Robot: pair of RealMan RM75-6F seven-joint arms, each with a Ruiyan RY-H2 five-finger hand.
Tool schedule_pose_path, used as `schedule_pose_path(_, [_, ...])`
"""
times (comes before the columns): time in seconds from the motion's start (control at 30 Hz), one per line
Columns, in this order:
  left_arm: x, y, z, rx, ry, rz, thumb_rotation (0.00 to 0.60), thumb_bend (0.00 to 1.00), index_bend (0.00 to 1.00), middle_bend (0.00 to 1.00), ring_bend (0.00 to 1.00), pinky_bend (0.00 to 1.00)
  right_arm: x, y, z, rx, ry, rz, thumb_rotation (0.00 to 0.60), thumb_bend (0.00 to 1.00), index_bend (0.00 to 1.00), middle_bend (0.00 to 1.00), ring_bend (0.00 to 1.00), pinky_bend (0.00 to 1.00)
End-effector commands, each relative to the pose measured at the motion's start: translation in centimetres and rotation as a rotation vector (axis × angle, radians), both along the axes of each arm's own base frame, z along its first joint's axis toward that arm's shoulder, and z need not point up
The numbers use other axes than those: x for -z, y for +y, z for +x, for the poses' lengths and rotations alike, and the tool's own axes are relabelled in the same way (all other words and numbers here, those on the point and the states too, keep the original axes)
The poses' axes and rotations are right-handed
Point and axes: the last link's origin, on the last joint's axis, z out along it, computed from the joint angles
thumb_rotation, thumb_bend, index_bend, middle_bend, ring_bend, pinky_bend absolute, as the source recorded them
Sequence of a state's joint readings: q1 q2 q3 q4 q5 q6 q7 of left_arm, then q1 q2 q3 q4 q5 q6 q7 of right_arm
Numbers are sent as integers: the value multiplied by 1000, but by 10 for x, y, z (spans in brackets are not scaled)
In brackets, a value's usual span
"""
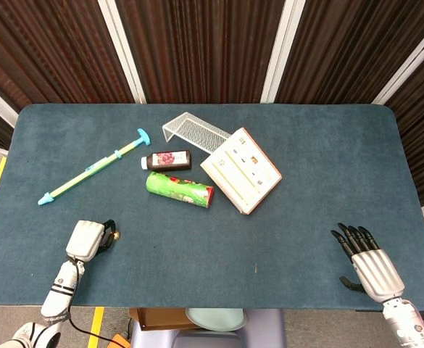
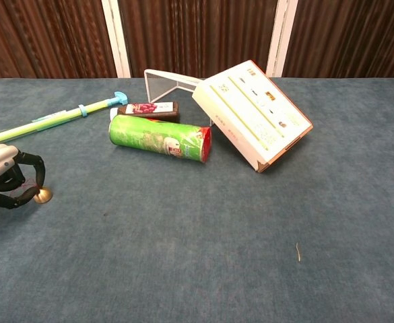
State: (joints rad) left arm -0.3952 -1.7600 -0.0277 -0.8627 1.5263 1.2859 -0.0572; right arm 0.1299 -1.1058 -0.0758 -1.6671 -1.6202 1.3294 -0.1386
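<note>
Here the left robot hand [image 2: 8, 176] curls its fingers around a small brass ball [image 2: 43, 195] on the desk's left part; it looks hard, slick, likely to roll, best pinched across its middle. The right robot hand [image 1: 364, 257] lies open, empty. One ball, one can [image 1: 180, 188], one box [image 1: 240, 170], one bottle [image 1: 167, 160].

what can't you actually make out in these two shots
- Small gold thing at the left robot hand: too small to identify, it shows at the fingertips in both views.
- Right robot hand: outside the chest view.
- Print on the white box: too small.
- Wire rack: partly behind the box.
</note>
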Motion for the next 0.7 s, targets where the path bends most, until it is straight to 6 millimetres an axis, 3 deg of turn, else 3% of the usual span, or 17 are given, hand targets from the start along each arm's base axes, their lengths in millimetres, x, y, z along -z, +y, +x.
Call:
schedule_pose_path(0.03, [0,0,1,4,-3,1,600,491,682,1000,1000,1000,0,0,0,0,1,2,600,293,0,0,0,0])
schedule_pose_path(0.43, [-6,0,3,17,-15,27,600,515,736,1000,1000,1000,1,0,0,-1,0,4,600,293,0,0,0,0])
schedule_pose_path(0.7, [-43,14,4,23,-59,176,600,514,734,1000,1000,1000,0,2,1,-6,-6,8,600,293,0,0,0,0])
